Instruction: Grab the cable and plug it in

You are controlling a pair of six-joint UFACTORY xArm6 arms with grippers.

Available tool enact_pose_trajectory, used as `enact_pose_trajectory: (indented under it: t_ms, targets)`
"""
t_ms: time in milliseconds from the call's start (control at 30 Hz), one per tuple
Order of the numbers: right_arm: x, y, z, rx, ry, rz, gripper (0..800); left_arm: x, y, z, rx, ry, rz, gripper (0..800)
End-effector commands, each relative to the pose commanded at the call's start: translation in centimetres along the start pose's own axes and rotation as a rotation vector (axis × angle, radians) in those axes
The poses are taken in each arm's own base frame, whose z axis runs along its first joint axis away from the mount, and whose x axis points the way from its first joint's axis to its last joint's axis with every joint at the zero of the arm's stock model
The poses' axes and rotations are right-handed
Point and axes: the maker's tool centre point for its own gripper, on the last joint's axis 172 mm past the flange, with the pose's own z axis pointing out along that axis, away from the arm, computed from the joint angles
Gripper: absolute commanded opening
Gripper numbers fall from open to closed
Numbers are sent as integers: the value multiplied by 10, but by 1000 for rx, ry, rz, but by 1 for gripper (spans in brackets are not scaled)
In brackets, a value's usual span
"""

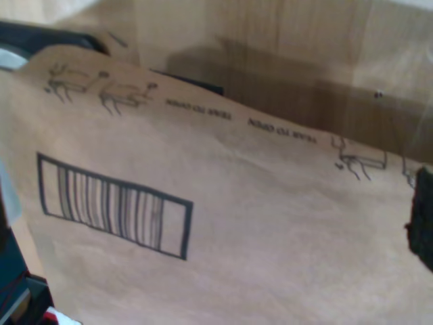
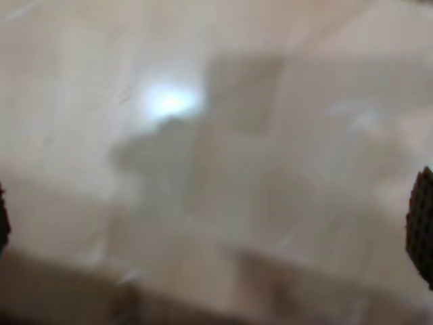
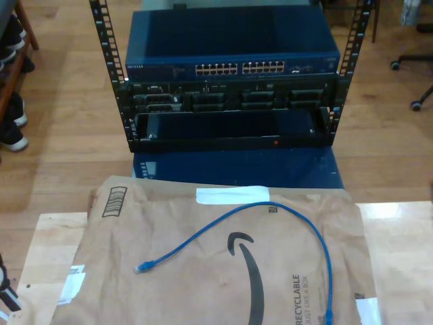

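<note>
We see a bright blue cable [image 3: 270, 210] with see-through ends lying on brown paper [image 3: 169, 271]. The paper has a black curved arrow in the middle of the exterior view, black letters low down, a black striped barcode [image 3: 114, 201] at its upper left, and a white strip [image 3: 232, 195] at its top. Our first wrist view shows the same brown paper [image 1: 257, 230], with a black barcode [image 1: 115, 204] of thin and thick stripes and small black drawings. The table [image 3: 399, 237] is pale wood, the floor [image 3: 61, 122] warmer brown wood. The box [image 3: 233, 68] in the black rack [image 3: 108, 61] is dark blue with a row of pale ports.
</note>
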Motion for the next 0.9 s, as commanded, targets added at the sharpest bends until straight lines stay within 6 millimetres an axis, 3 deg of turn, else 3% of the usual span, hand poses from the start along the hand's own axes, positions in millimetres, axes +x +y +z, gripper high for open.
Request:
enact_pose_trajectory:
  t_ms: [233,367,500,633,733,900]
  targets:
    - [-96,-55,-7,-13,-49,14,796,-36,19,-6,-19,-8,-13,799]
    - [-177,-72,-27,-37,-269,81,796,-57,41,-33,-107,-78,-16,799]
    - [-244,-90,-39,-55,-342,11,796,-62,43,-35,-115,-96,-22,799]
    - [-287,-106,-27,-62,-338,-53,796,-69,44,-32,-106,-92,-25,799]
    - [-320,-126,-24,29,-353,-91,793,-76,44,-29,-94,-87,-28,799]
    - [-355,-143,-26,105,-372,-135,761,-81,46,-28,-86,-82,-21,799]
